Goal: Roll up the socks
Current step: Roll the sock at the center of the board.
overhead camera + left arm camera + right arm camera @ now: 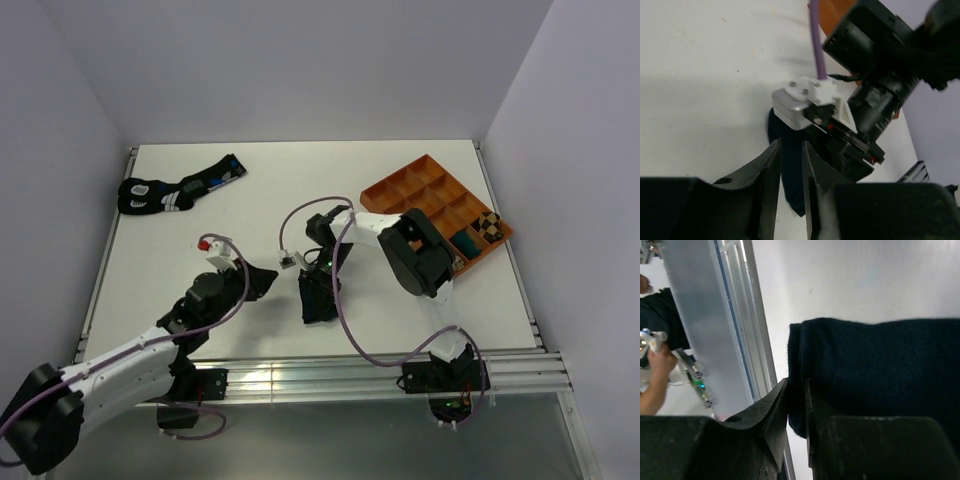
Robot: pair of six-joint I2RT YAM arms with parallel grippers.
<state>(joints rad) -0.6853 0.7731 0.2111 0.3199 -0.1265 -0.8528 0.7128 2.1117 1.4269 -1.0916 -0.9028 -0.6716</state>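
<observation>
A plain dark navy sock [318, 308] lies bunched on the white table near the front middle. My right gripper [315, 292] points down on it. In the right wrist view its fingers [796, 385] are a narrow gap apart at the sock's folded edge [875, 360]. My left gripper [265, 283] sits just left of the sock. Its jaws [791, 145] stand a narrow gap apart, with the navy sock [792, 177] and some table showing through the gap. The tan argyle sock [487, 226] sits rolled in a compartment of the orange tray.
The orange compartment tray [420, 180] stands at the back right, with a teal item [465, 242] in another cell. Black socks with blue and white markings [178, 190] lie at the back left. The table's metal front rail [735, 340] runs close by the navy sock.
</observation>
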